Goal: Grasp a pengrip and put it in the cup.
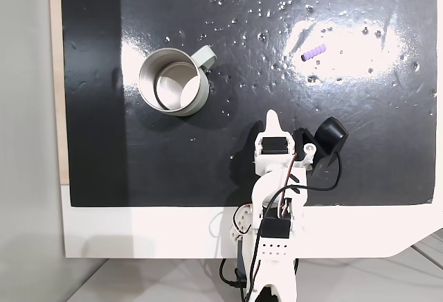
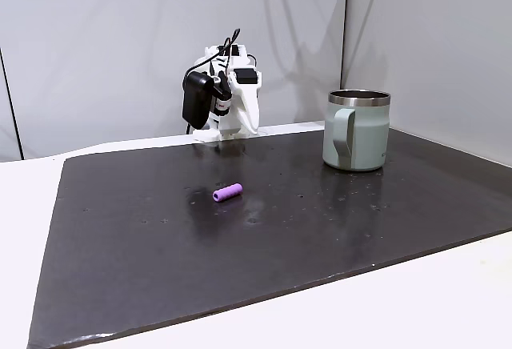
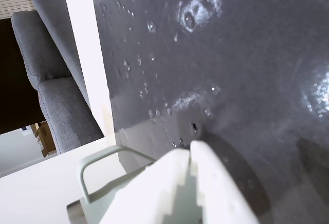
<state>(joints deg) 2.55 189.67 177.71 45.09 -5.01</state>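
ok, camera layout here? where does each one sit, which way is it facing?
A fixed view: above, looking straight down on the black mat; arm enters from the bottom edge, gripper shut.
Another fixed view: low at the mat's far side, facing the folded arm against the wall.
Wrist view: on the arm, looking past the closed fingers at the mat and the cup's handle.
Both fixed views share the cup and pengrip.
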